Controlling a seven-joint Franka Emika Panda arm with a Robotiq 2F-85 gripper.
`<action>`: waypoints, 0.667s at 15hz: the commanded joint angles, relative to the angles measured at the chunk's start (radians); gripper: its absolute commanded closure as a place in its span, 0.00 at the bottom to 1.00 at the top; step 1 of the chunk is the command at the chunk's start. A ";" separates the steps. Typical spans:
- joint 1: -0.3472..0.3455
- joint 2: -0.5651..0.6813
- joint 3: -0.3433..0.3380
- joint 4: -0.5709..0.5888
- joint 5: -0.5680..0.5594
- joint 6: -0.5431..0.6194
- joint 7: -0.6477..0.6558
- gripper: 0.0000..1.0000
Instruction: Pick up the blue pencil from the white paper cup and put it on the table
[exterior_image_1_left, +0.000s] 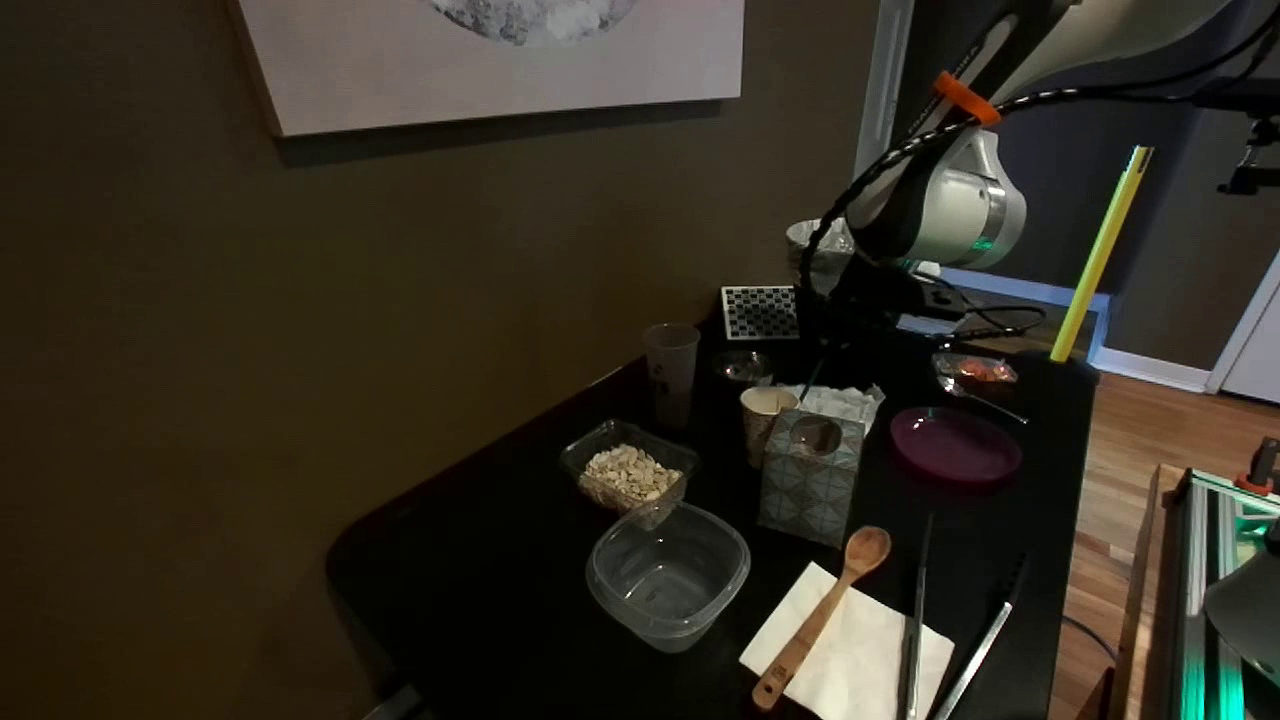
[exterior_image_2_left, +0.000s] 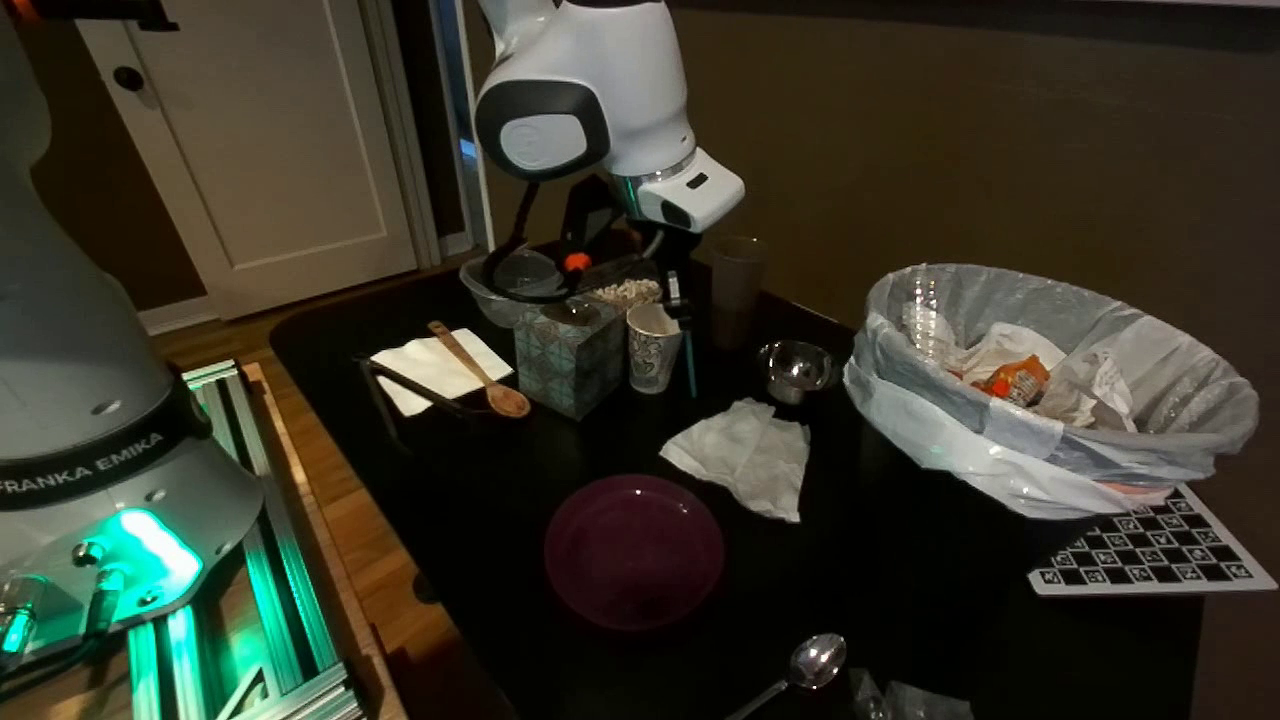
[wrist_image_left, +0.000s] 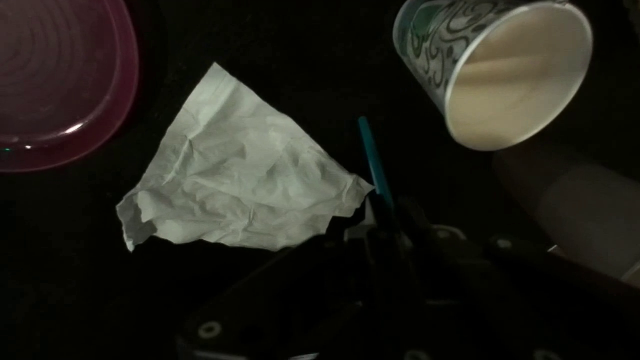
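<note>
Pinched in the gripper (wrist_image_left: 389, 214), a blue pencil (wrist_image_left: 371, 150) hangs steeply, just beside the upright white paper cup (exterior_image_2_left: 652, 352) and outside it; whether its lower tip touches the black surface (exterior_image_2_left: 900, 600) we cannot tell. The danger, we judge, lies in setting it down: pressed at this steep angle, the pencil could pivot or slip in the grip, and let go nearly upright, it may topple and roll. A swing toward the cup, probably light, might tip it. Around the cup on the glossy surface we see a tissue box (exterior_image_2_left: 568, 362) just beside, a crumpled napkin (exterior_image_2_left: 745, 455) near and a purple plate (exterior_image_2_left: 635, 555) farther off; a brown wall (exterior_image_2_left: 960, 170) and white door (exterior_image_2_left: 290, 130) stand well apart from the cup in dim light.
</note>
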 joint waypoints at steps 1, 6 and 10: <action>-0.024 0.051 0.030 0.018 0.037 0.070 -0.040 0.98; -0.044 0.092 0.056 0.025 0.027 0.105 -0.032 0.43; -0.061 0.106 0.075 0.028 0.023 0.104 -0.032 0.14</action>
